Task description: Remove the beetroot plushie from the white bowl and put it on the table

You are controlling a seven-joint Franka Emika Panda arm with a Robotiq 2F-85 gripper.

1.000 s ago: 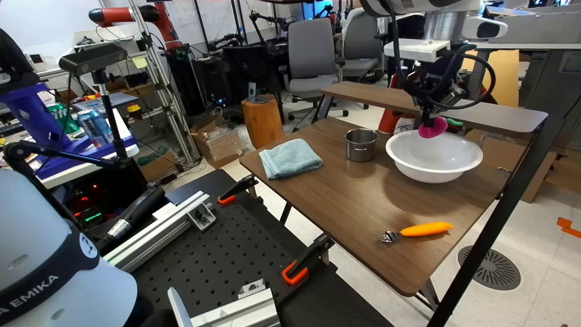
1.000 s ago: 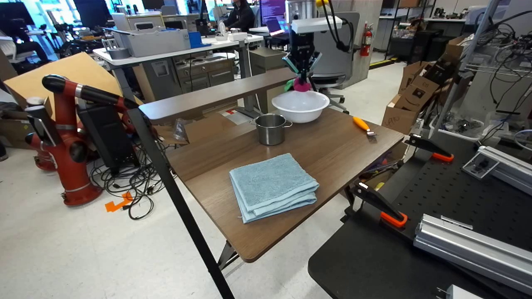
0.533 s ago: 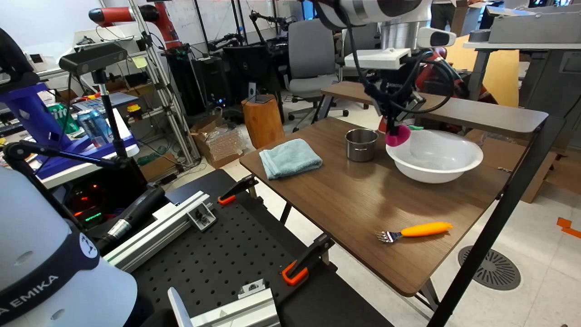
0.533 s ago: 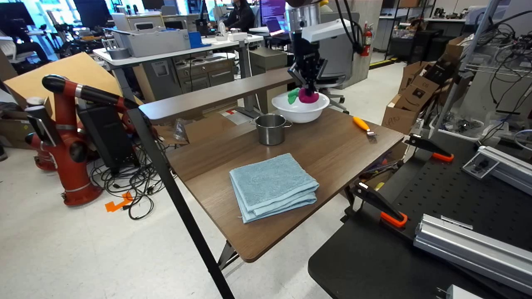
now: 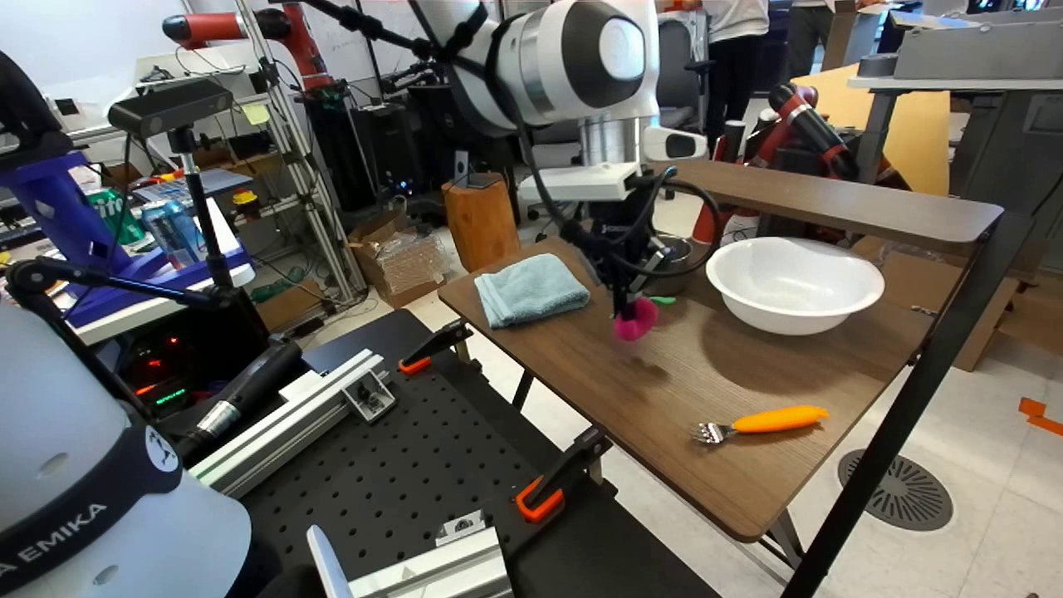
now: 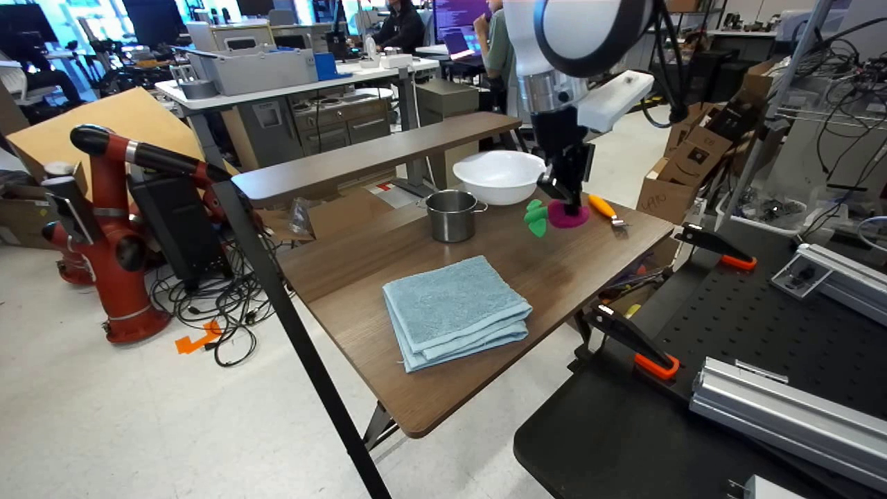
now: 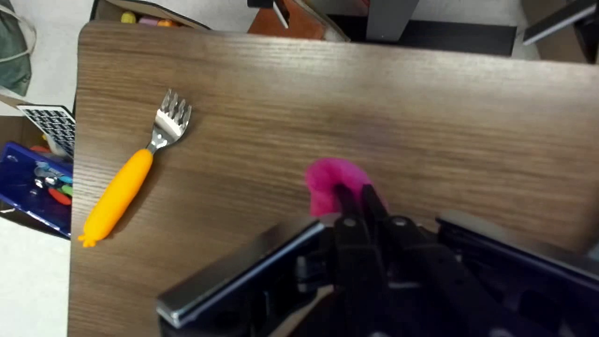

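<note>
The beetroot plushie, magenta-pink with green leaves, shows in both exterior views. My gripper is shut on it, pointing down, also seen in an exterior view. In the wrist view the two black fingertips close on the pink body; its leaves are hidden there. The plushie hangs a little above the brown table, with a shadow below it. The white bowl stands empty on the table, apart from the gripper; it shows in an exterior view and is out of the wrist view.
An orange-handled fork lies near a table corner, also in the wrist view. A grey metal pot stands beside the bowl. A folded blue towel lies at one end. A raised shelf runs along one table edge.
The gripper has carried the plushie from above the bowl, away from it and down, to over the bare table. The bowl, pot, towel and fork have not moved.
</note>
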